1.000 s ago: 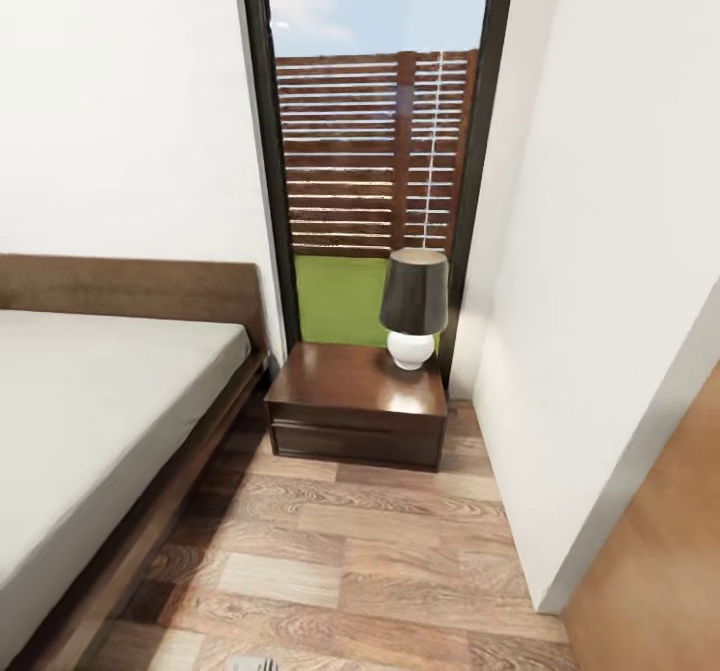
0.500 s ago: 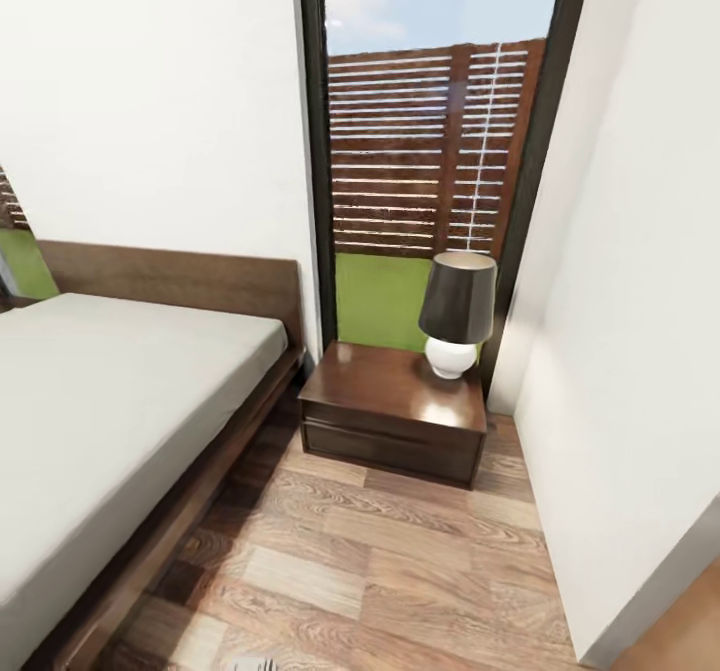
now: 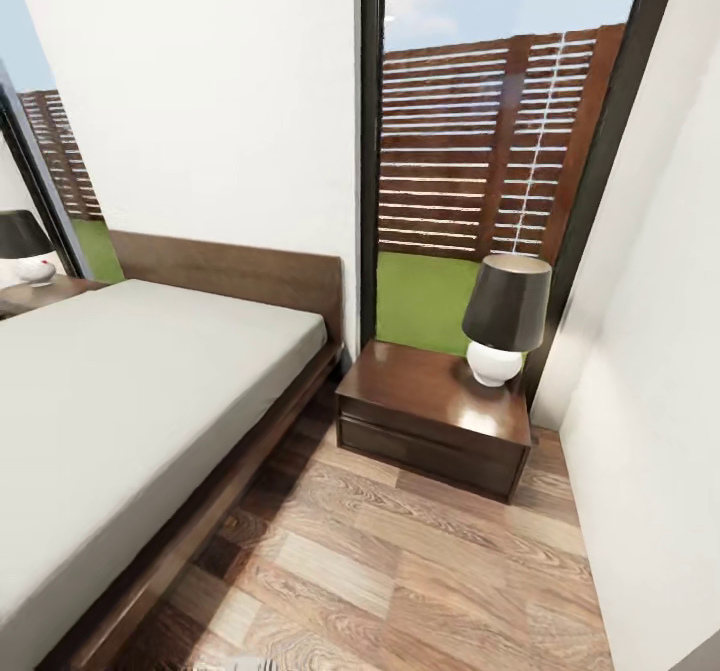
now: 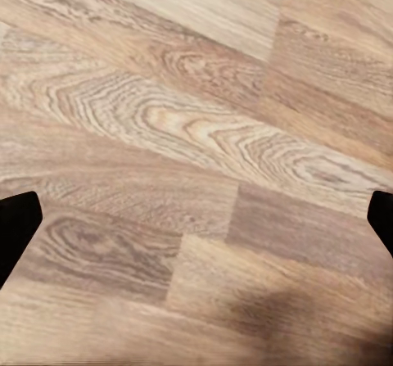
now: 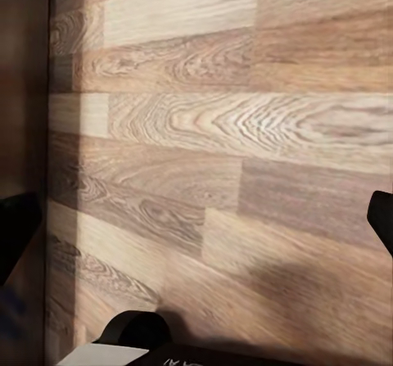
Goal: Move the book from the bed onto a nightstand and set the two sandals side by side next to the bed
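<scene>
In the head view the bed (image 3: 120,421), a light-grey mattress on a dark wooden frame, takes up the left side, and the part of the mattress I see is bare. A dark-brown nightstand (image 3: 420,401) stands to its right under the window, and a second nightstand (image 3: 35,293) shows at the far left edge. The book and the two sandals are out of view. My left gripper (image 4: 196,223) hangs open over the plank floor, its black fingertips (image 4: 16,227) far apart. My right gripper (image 5: 196,223) is open over the floor as well.
A lamp with a dark shade and white base (image 3: 503,321) stands on the near nightstand. Another lamp (image 3: 25,246) stands on the far one. A white wall (image 3: 650,431) closes the right side, leaving a strip of wood floor (image 3: 400,571) between it and the bed.
The head camera has turned left, so the bed and near nightstand sit further right in the picture. The far nightstand, its lamp and a second window have come into view at the left.
</scene>
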Tool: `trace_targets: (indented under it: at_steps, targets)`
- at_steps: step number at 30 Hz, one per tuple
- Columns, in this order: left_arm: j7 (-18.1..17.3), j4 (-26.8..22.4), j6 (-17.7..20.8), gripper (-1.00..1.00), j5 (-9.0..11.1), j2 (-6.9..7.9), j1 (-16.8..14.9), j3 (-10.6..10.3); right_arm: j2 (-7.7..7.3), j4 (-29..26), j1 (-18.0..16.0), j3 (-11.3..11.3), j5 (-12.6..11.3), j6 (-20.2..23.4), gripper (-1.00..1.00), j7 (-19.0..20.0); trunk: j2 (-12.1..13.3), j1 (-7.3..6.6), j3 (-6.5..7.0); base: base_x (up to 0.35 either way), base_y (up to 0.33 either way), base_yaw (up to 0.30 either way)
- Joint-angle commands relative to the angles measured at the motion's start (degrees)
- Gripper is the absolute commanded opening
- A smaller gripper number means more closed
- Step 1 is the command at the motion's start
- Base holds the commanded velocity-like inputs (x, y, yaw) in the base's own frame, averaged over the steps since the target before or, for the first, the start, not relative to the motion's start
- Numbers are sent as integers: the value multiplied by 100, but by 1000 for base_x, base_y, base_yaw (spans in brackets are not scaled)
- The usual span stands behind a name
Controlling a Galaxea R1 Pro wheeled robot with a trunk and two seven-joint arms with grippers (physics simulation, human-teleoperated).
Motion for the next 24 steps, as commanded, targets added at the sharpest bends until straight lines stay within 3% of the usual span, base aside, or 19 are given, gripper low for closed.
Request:
trace_targets:
  at_steps: [1, 24]
  targets:
    - [-16, 6, -14, 100, -29, -1, -5, 46, -6, 20, -6, -26, 12, -19, 100, 17, -2, -1, -8, 0, 0, 276]
    - [-19, 11, -14, 100, -33, -1, -5, 46, -7, 20, -6, -26, 12, -21, 100, 17, -2, -1, -58, 41, 0, 276]
